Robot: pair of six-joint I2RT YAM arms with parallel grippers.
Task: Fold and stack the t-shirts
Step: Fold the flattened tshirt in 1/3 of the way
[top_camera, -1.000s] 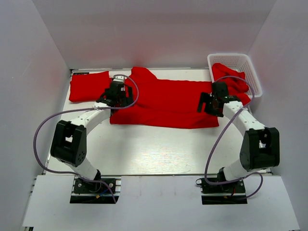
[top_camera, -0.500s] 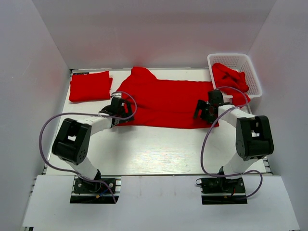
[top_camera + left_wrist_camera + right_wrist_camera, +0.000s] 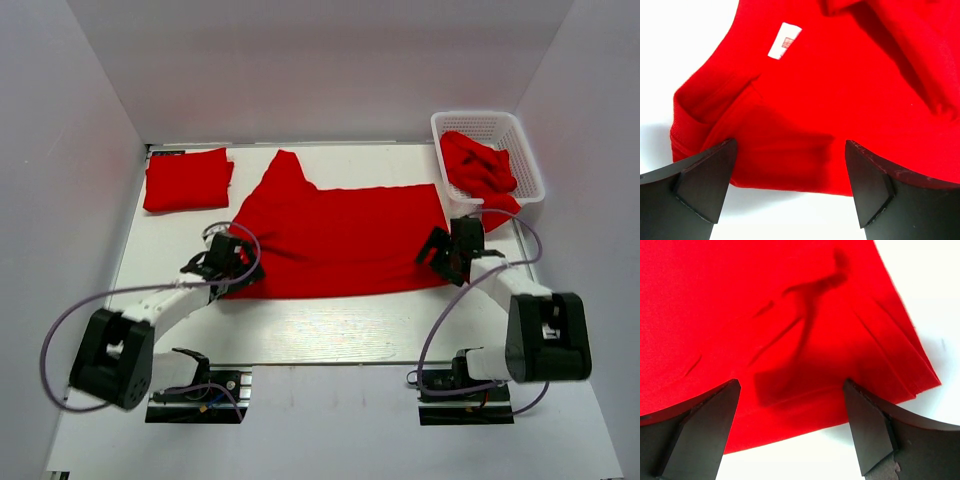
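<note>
One white lattice basket [image 3: 480,116] stands at the far right corner of the worktop [image 3: 330,325], top view. Contents: a crumpled heap of red t-shirts [image 3: 478,165], with one fold hanging over the near wall. The number in the heap cannot be told.

Outside the basket, two more lie on the worktop:
- One folded t-shirt [image 3: 186,180], a neat rectangle at the far left corner.
- One spread t-shirt [image 3: 340,235], flat across the middle, with a sleeve pointing to the far side.

The left end effector [image 3: 232,264] is at the spread shirt's near left corner. The right end effector [image 3: 445,252] is at its near right corner. Both are released, jaws wide.

Left wrist view: two dark fingers [image 3: 705,185] stand well apart, and the near edge of the spread t-shirt runs between them. A ribbed band shows at the cloth's left edge. One white label [image 3: 784,41] lies on the red fabric farther off. It carries small red print, too small to read. No cloth is pinched. Whether the fingertips touch the cloth cannot be told.

Right wrist view: two fingers are parted just as wide and frame the hem of the spread t-shirt, with its corner outside the right finger. Several layered edges show at the right side of that corner. A dark shadow of the arm falls across the cloth. White worktop shows beyond the corner and below the hem. Nothing is grasped.
</note>
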